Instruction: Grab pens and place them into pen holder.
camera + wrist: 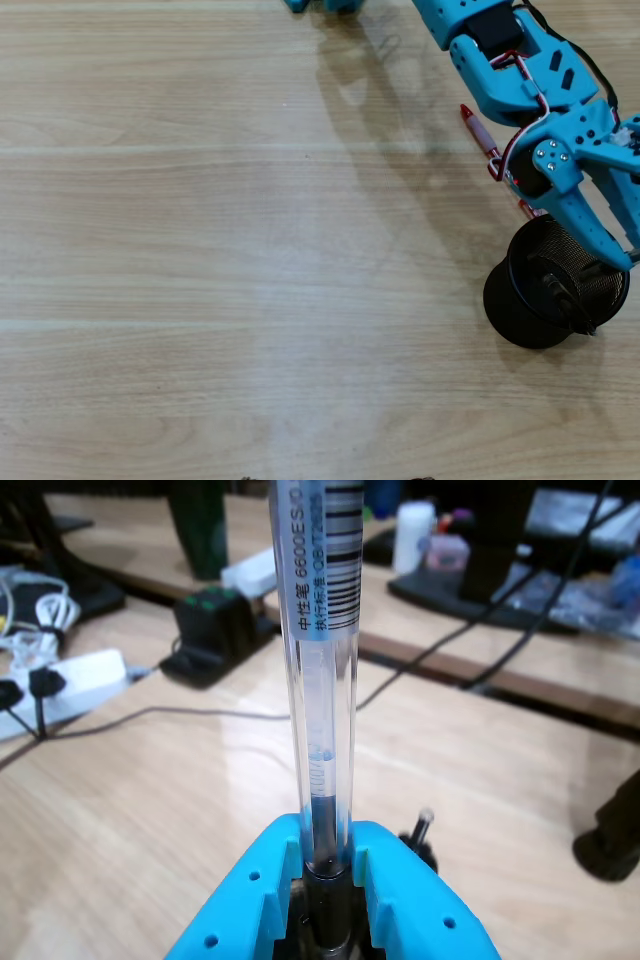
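In the overhead view my blue gripper (622, 258) reaches over the rim of the pen holder (520, 310), a round black wire-mesh cup at the right edge of the table. A dark pen end (560, 293) shows inside the cup. The wrist view shows my gripper (325, 865) shut on a clear-barrelled pen (322, 680), which stands straight up from between the jaws with a barcode label near its top. A red pen (480, 132) lies on the wood, partly hidden under the arm, just beyond the holder.
The arm (500, 60) comes in from the top right of the overhead view. In the wrist view a white power strip (70, 680), a black charger (215, 630), cables and a white bottle (412, 535) sit on desks behind.
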Available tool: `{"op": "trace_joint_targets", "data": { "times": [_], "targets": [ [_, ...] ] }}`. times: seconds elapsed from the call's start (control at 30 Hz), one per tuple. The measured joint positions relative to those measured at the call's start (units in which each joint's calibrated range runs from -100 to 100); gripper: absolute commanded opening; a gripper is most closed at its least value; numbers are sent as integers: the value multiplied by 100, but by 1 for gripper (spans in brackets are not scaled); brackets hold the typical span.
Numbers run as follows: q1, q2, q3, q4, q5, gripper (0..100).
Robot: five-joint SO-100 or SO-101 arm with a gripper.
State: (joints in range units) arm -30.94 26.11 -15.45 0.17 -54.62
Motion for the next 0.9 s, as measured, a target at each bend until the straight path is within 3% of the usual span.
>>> {"op": "trace_joint_targets", "data": {
  "times": [0.27,0.43,0.6,0.63,0.77,0.9],
  "targets": [
    [-8,17,832,-724,83,14],
    [0,8,1080,-2033,537,15],
    [0,-279,1319,-1990,751,15],
    [0,-804,1355,-1292,1090,15],
    [34,-2353,1071,1593,1570,16],
    [447,-3394,770,5254,1294,19]
  ]
}}
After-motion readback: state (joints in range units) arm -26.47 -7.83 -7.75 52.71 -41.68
